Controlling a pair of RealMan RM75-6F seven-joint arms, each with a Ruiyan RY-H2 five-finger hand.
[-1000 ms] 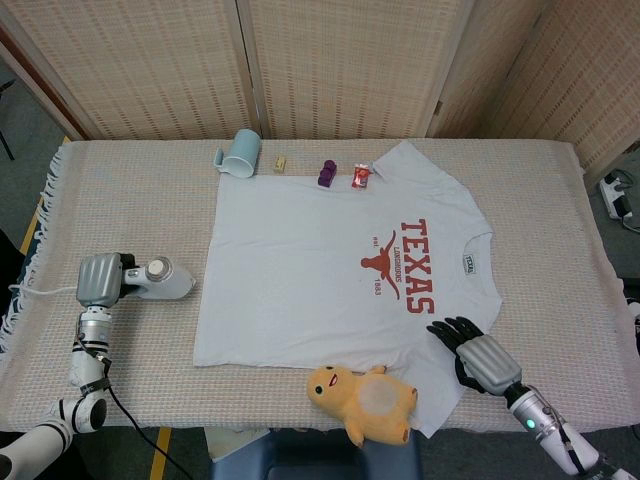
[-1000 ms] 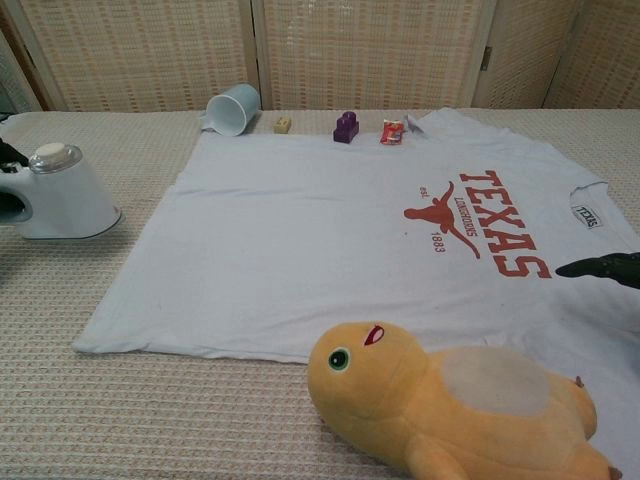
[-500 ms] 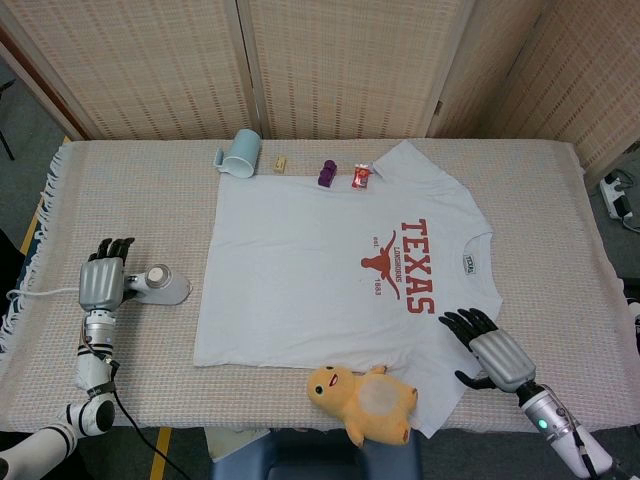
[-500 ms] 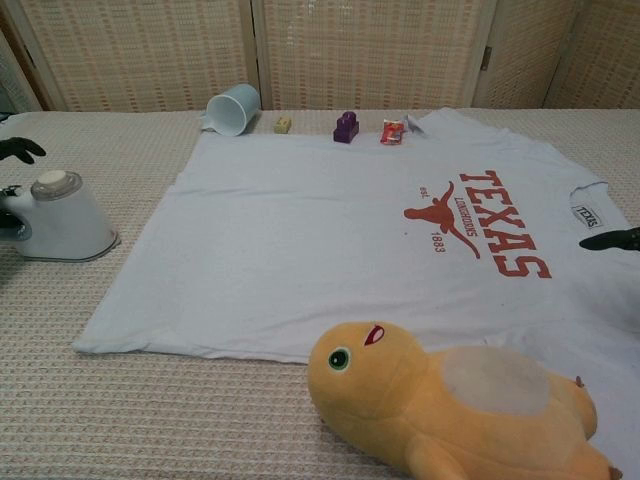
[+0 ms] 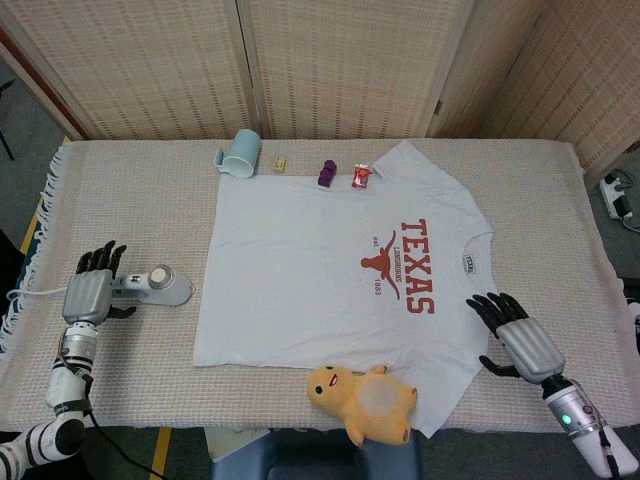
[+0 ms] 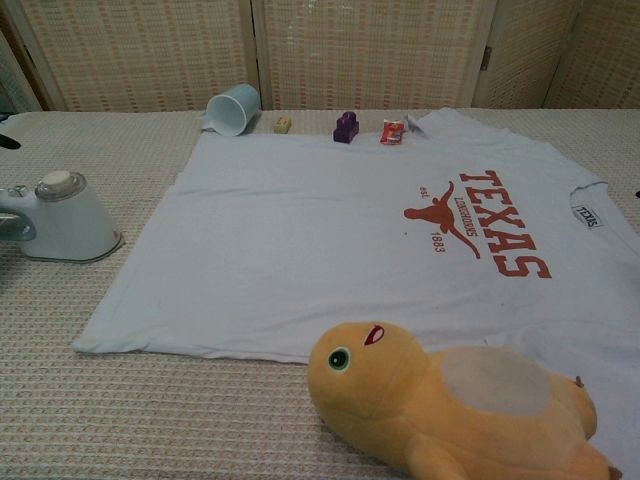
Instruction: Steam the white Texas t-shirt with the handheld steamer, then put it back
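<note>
The white Texas t-shirt (image 5: pixel 340 270) (image 6: pixel 350 230) lies flat across the middle of the table, red longhorn print up. Left of it the white handheld steamer (image 5: pixel 158 286) (image 6: pixel 60 218) stands on the woven cloth. My left hand (image 5: pixel 90 294) is just left of the steamer, fingers spread, holding nothing. At the shirt's right edge my right hand (image 5: pixel 520 338) hovers off the fabric with its fingers apart and nothing in them. The chest view shows neither hand clearly.
A yellow plush toy (image 5: pixel 365 400) (image 6: pixel 455 405) lies on the shirt's near hem. Along the far edge are a tipped light-blue cup (image 5: pixel 238 153), a small tan block (image 5: pixel 281 164), a purple brick (image 5: pixel 328 174) and a red packet (image 5: pixel 362 178). The steamer's cord (image 5: pixel 35 293) runs off left.
My left hand has let go of the steamer and drawn back to the left. The right hand has slid off the shirt to the right, fingers spreading.
</note>
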